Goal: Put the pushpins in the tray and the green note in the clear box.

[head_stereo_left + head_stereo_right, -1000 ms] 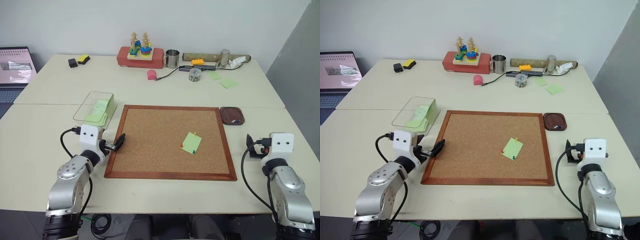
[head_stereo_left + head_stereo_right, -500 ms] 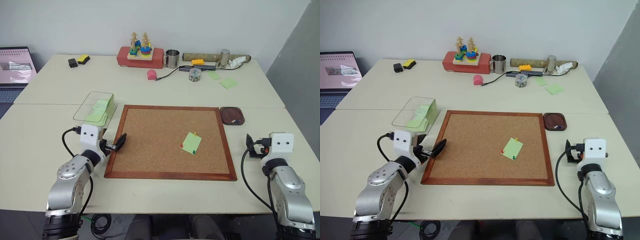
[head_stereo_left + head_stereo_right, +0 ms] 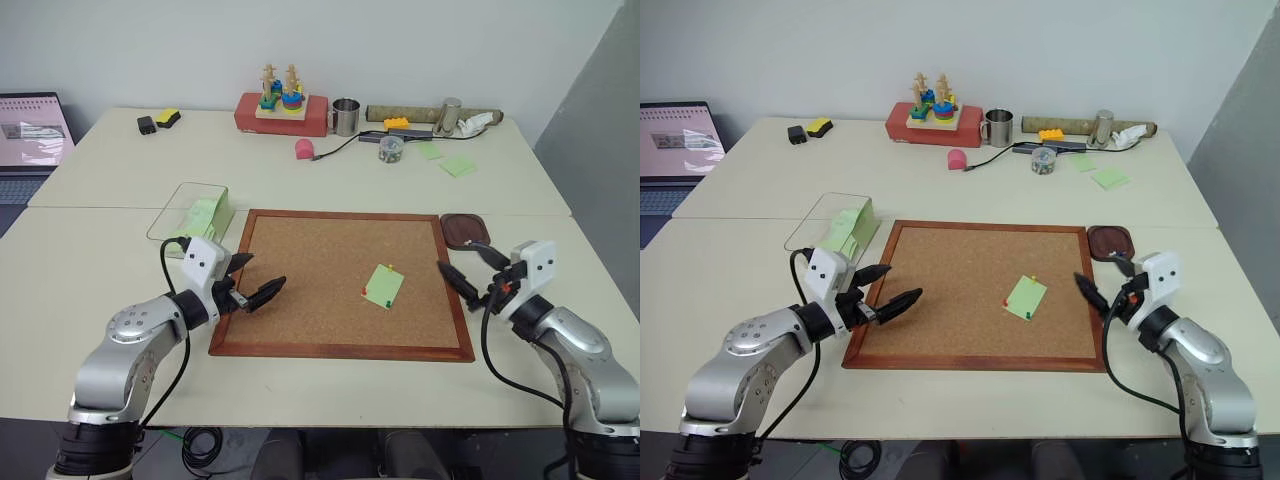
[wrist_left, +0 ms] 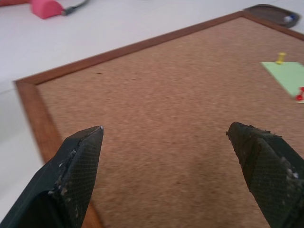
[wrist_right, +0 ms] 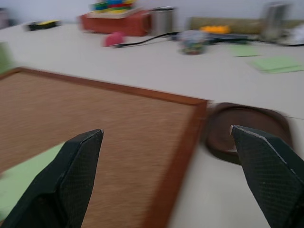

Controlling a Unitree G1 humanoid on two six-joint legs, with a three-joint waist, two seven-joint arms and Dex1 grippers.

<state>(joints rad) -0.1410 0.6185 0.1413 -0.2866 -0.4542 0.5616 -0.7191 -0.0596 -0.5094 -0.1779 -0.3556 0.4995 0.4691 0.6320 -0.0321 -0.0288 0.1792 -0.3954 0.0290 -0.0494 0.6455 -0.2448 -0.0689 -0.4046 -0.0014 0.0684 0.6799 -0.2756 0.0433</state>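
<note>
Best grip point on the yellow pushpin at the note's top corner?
Take the yellow pushpin by its plastic head, from above, probably with the right gripper, which is open and nearer. The head stands up off the green note on the corkboard, the only part proud of the flat surface; a side approach would likely catch the paper.

No legible text, labels, brands or numbers. Laptop screen (image 3: 30, 128), far left of the corkboard (image 3: 345, 283): content too small to read.

Head cameras look down from six o'clock over the cream table (image 3: 120, 190); both wrist cameras skim close over the wood-framed brown corkboard (image 4: 156, 118), which every view shares.
</note>
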